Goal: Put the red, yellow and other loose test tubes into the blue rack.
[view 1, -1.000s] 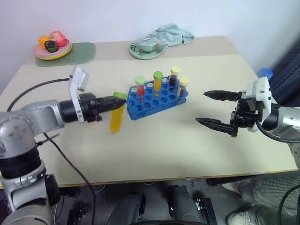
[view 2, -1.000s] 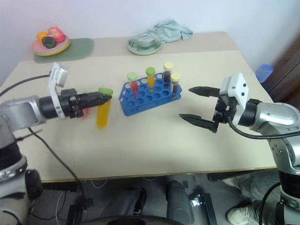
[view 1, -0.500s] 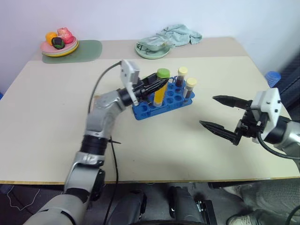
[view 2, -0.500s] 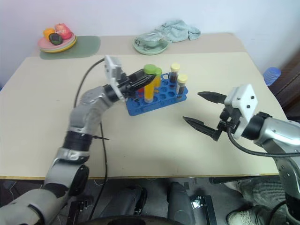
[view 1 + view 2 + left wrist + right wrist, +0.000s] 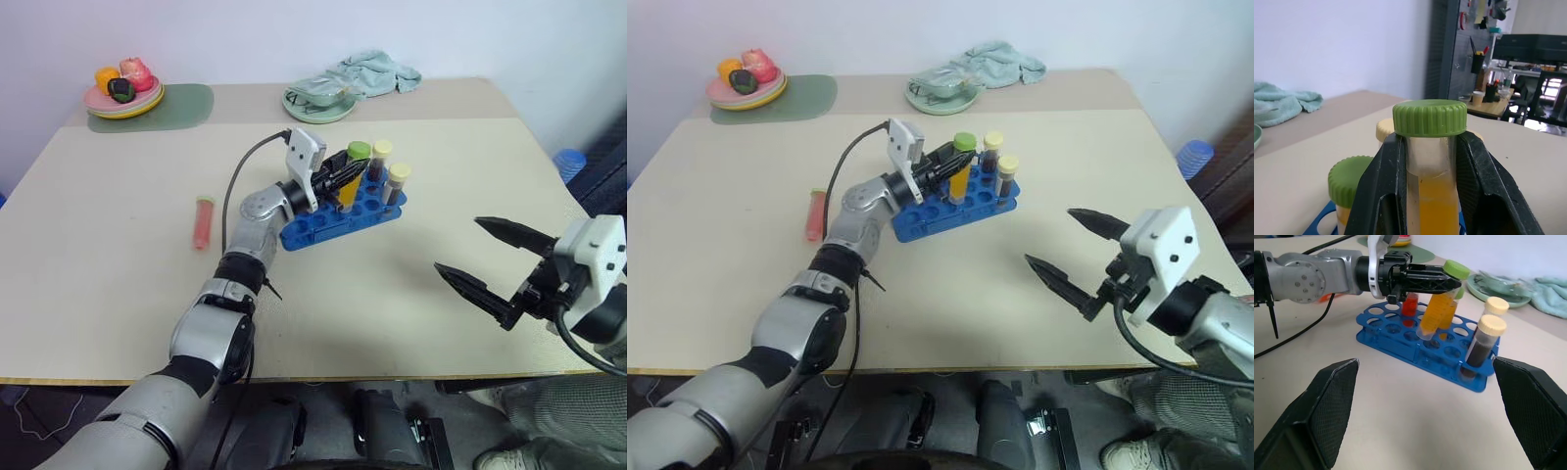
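Note:
My left gripper is shut on a yellow-orange test tube with a green cap. It holds the tube tilted just above the blue rack. The tube's lower end hangs over the rack's middle holes. In the rack stand a red tube, another orange tube with a green cap and two dark brown tubes with pale caps. A loose red tube lies flat on the table left of the rack. My right gripper hovers open and empty, right of the rack and nearer the front edge.
At the back stand a pale green plate beside a crumpled cloth, and a pink plate of fruit on a green mat. A black cable hangs along my left arm.
My left gripper has carried the yellow tube right and forward, from beside the rack to over it. The loose red tube now shows. My right gripper has barely moved, still open.

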Available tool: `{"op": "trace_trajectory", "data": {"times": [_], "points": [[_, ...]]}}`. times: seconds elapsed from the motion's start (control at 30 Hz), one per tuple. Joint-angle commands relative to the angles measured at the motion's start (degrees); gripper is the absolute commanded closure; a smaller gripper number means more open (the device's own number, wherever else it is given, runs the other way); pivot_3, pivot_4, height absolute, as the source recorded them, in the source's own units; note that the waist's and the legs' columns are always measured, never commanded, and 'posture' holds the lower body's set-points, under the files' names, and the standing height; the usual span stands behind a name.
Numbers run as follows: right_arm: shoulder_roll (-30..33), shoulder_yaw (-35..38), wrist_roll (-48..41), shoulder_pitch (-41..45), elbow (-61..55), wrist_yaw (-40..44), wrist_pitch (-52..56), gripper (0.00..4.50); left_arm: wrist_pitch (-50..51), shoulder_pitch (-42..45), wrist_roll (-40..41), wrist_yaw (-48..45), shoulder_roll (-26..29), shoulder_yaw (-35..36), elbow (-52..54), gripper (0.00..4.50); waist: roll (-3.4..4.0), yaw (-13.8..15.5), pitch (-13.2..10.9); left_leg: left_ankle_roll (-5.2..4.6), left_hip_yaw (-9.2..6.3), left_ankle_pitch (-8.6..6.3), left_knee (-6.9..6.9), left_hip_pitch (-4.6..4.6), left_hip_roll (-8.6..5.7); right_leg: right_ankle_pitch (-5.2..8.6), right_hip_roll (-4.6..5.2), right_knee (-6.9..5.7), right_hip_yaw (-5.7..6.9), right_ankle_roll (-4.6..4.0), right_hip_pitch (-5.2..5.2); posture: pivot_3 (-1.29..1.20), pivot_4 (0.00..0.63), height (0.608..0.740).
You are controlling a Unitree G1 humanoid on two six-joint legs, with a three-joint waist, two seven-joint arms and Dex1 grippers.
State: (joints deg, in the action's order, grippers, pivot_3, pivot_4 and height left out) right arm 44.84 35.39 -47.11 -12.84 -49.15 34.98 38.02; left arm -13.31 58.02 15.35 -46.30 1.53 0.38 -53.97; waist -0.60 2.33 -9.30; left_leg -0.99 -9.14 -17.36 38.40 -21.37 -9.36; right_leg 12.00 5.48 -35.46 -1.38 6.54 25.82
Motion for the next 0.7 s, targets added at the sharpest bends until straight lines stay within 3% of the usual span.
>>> {"op": "trace_trajectory", "data": {"times": [0.03, 0.7], "points": [[-0.65, 2.84, -2.11, -1.57, -3.50, -2.34, -0.17, 0.00, -2.70, 2.46, -0.64, -0.73, -0.64, 1.04, -1.44, 3.71, 0.00, 0.01, 0.00, 0.00, 0.00, 0.00, 0.01, 0.00, 0.00, 0.00, 0.00, 0.00, 0.00, 0.00, 0.00, 0.00, 0.150, 0.740], [0.52, 2.58, -3.14, -2.51, -2.79, -4.19, -1.98, 0.00, -7.15, 5.24, -5.93, 2.59, -2.53, 1.06, -10.70, 3.71, 0.01, -0.07, 0.01, -0.23, 0.01, -0.15, 0.55, 0.04, 0.00, -0.09, -0.07, 0.00, 0.01, 0.17, -0.32, 0.00, 0.150, 0.740]]}}
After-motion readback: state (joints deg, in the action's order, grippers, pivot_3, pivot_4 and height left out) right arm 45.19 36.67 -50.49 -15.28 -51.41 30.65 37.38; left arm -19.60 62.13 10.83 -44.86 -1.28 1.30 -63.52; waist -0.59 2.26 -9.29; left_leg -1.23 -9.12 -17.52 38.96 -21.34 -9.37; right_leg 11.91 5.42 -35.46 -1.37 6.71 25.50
